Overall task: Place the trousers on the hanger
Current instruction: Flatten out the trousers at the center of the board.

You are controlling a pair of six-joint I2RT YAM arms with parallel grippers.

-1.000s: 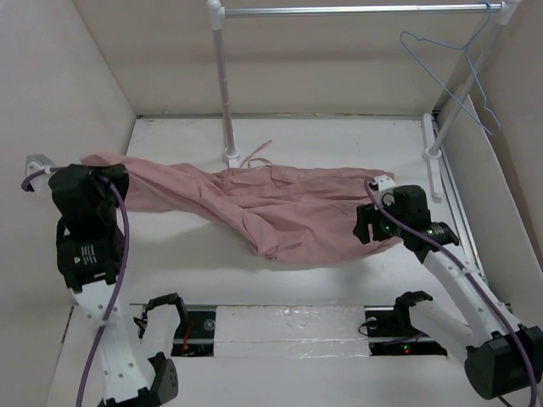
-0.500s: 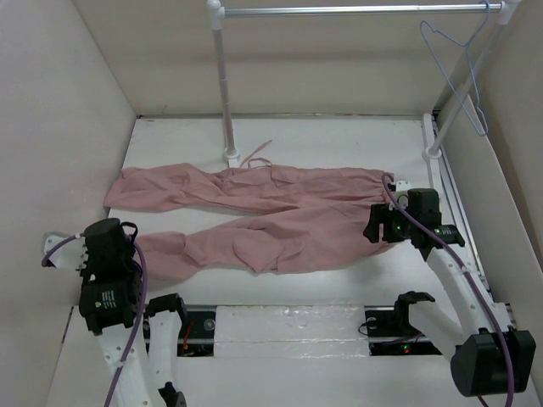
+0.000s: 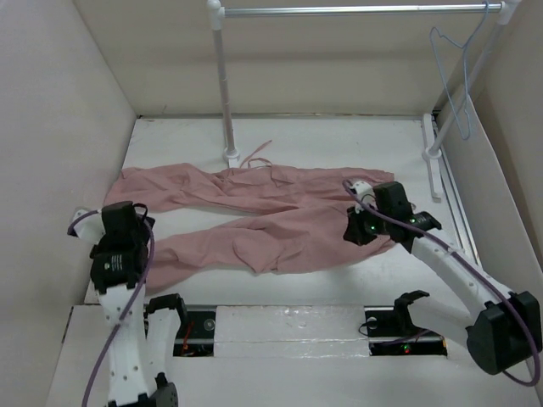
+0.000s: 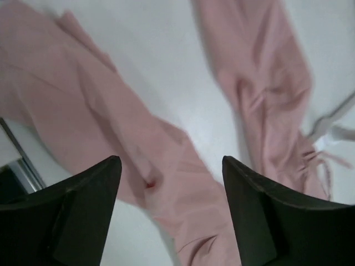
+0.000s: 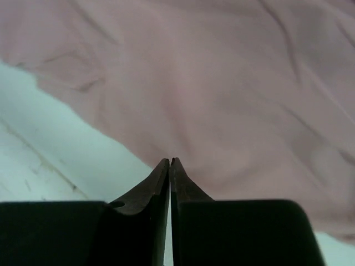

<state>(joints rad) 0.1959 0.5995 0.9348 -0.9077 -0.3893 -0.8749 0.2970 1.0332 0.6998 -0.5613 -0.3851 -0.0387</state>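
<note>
The dusty-pink trousers (image 3: 254,212) lie flat across the table, waist to the right and both legs stretched left. My left gripper (image 4: 171,166) hovers open above the near leg's end, with nothing between its fingers (image 4: 83,199); it is at the left in the top view (image 3: 125,222). My right gripper (image 5: 170,160) has its jaws pressed together, empty, above the fabric at the near edge by the waist (image 3: 361,227). The pale blue hanger (image 3: 454,76) hangs from the rail's right end, turned nearly edge-on.
A white and metal rail (image 3: 356,10) spans the back on two uprights; the left pole (image 3: 225,85) stands just behind the trousers. The right upright's foot (image 3: 433,153) is by the right wall. Walls close in left, right and back.
My left gripper has opened and let go of the leg, which now lies flat on the table. My right gripper moved left along the waist and shut. The hanger has swung round.
</note>
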